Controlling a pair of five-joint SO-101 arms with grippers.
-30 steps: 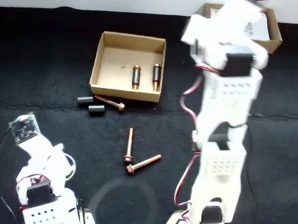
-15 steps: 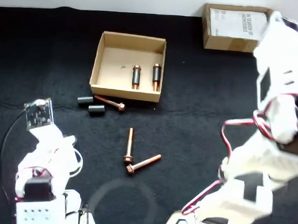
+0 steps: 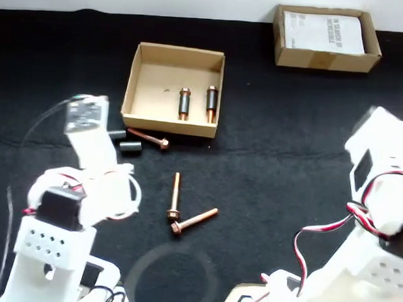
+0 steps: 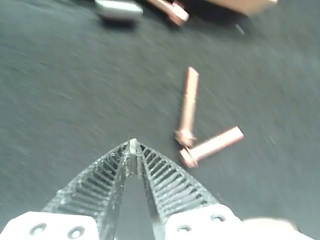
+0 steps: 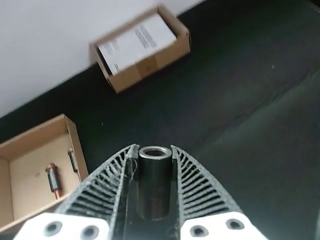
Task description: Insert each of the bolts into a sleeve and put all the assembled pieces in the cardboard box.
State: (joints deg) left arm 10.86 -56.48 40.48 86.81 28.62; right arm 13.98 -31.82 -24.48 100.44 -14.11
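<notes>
The open cardboard box [image 3: 146,80] holds two assembled bolt-and-sleeve pieces [image 3: 184,103] [image 3: 211,103]. In front of it lie two dark sleeves [image 3: 130,147] [image 3: 116,134] and a copper bolt [image 3: 148,138]. Two more bolts [image 3: 175,196] [image 3: 194,220] lie mid-table, also in the left wrist view [image 4: 187,106] [image 4: 211,146]. My left gripper [image 4: 132,146] is shut and empty, above the cloth short of those bolts. My right gripper [image 5: 153,150] is shut on a dark sleeve [image 5: 153,181], held up at the table's right side. The box appears in the right wrist view [image 5: 30,165].
A second cardboard box [image 3: 326,37] with a printed sheet stands at the back right, also in the right wrist view [image 5: 142,47]. Black cloth [image 3: 268,168] covers the table. The left arm [image 3: 85,179] rises at the front left, the right arm [image 3: 373,221] at the front right.
The right arm has swung from over the table's middle back to the front right. The left arm has risen and stretched toward the sleeves in front of the box.
</notes>
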